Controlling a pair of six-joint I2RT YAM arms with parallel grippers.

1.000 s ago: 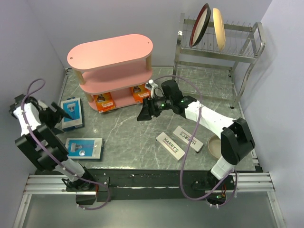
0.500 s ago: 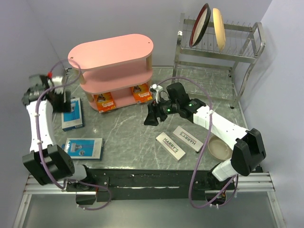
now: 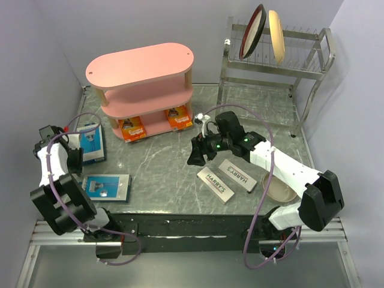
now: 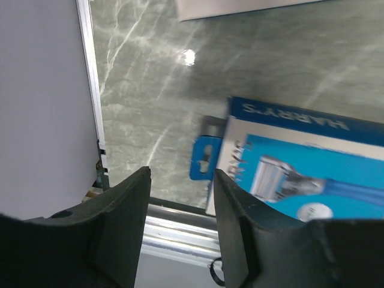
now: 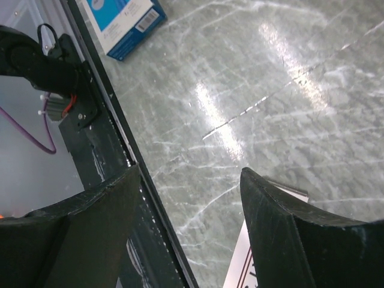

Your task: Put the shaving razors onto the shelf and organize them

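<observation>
Both arms have drawn back toward the near edge. Shelf: two orange cards stand on its bottom tier. Table: two blue-and-white cards lie at the left, two HARRY'S boxes right of centre. Left gripper, beside the nearer blue-and-white card: jaws partly apart, empty. Right gripper, near the boxes: jaws spread, empty.

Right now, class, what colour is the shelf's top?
The shelf is pink; top external view.
</observation>
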